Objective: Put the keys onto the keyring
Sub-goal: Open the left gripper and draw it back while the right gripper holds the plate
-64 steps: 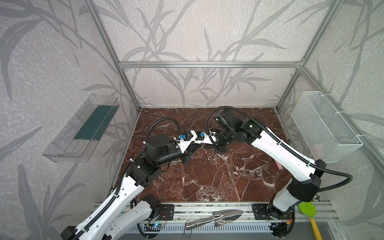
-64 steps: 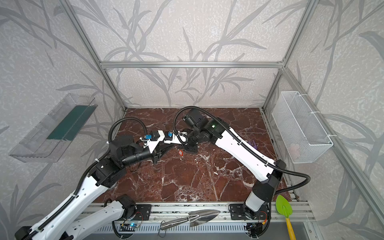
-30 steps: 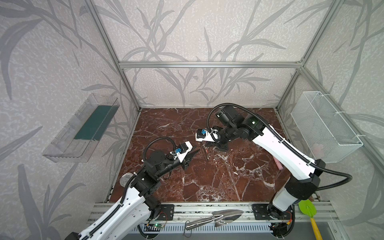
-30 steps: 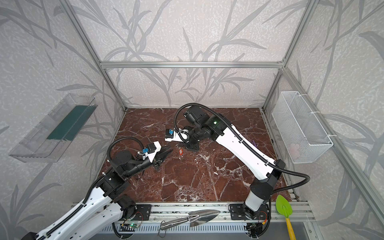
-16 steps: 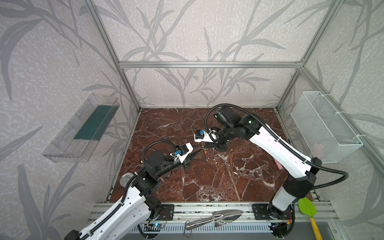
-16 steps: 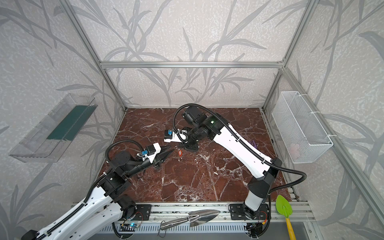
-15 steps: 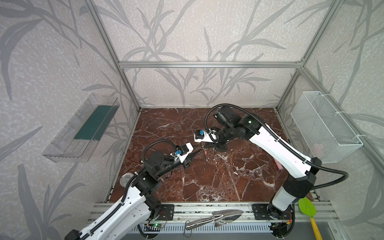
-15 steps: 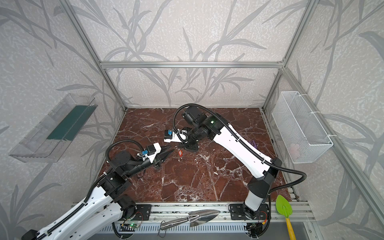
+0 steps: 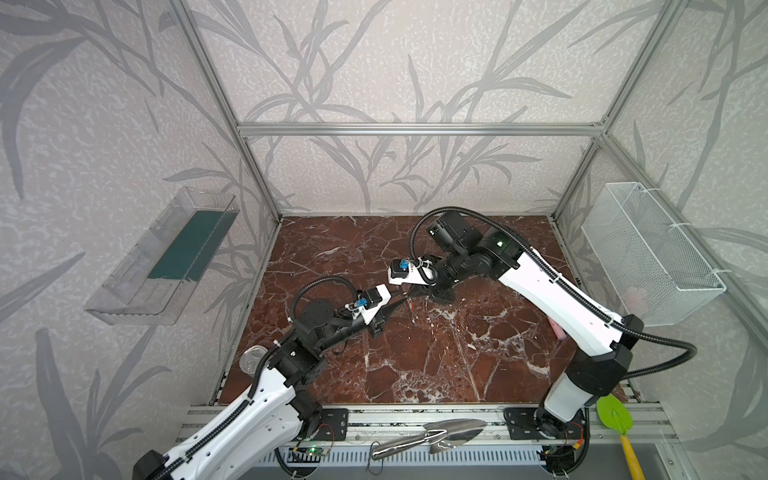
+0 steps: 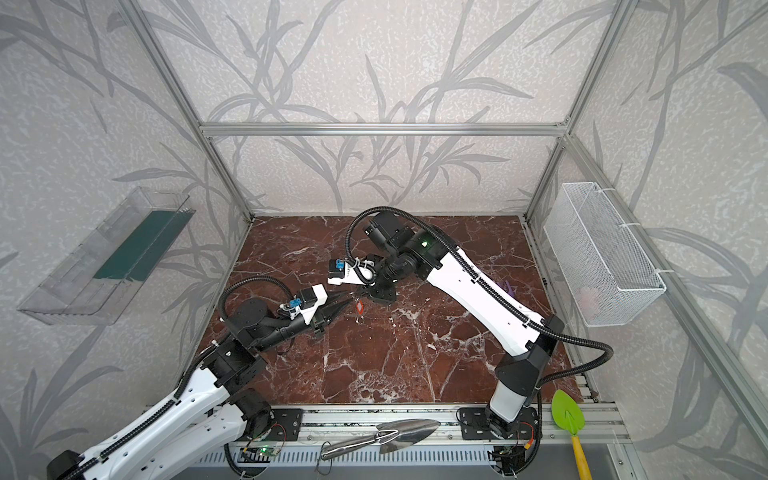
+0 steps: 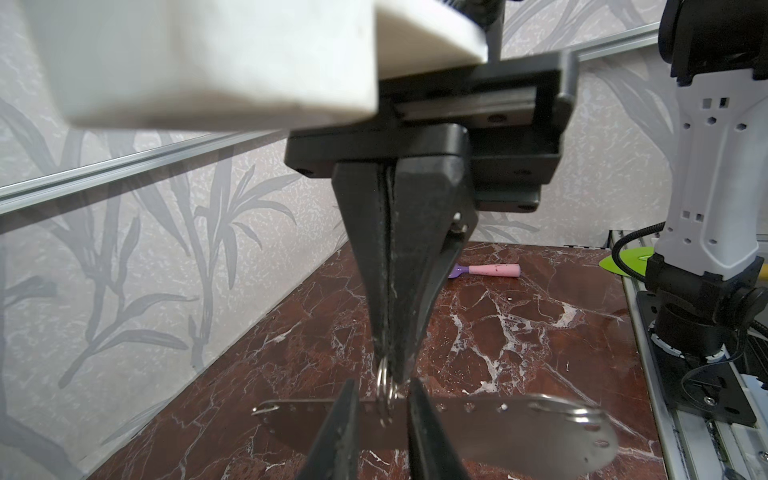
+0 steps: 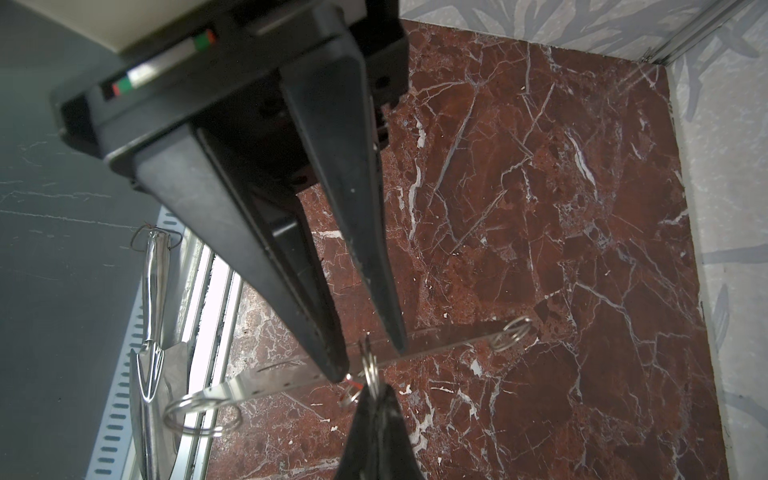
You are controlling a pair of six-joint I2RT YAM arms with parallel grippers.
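Note:
The keyring's wire loop [image 11: 384, 386] is pinched in my shut right gripper [image 11: 390, 370], above the marble floor. Its red tag [image 10: 359, 306] dangles just below the loop, as both top views show. The keys, one flat grey plate [image 11: 519, 428] with a row of small dots, hang crosswise right behind the tips of my left gripper [image 11: 383, 384]. The loop crosses the plate's dotted edge. The left jaws stand a little apart on either side of the loop, and nothing shows gripped between them. The right wrist view gives the plate [image 12: 270, 380] as a thin strip.
Wire rings hang at the plate's two ends [image 12: 203, 411] [image 12: 511, 332]. A steel trowel [image 9: 432, 434] and a green spatula [image 9: 615, 419] lie on the front rail. A pink-handled tool [image 11: 494, 270] lies by the right wall, under the mesh basket [image 9: 648, 253]. A clear tray [image 9: 166, 266] hangs on the left wall.
A second ago my left gripper was pulled back toward the front left. It has come forward again, tip to tip with the right gripper, which stayed shut on the loop.

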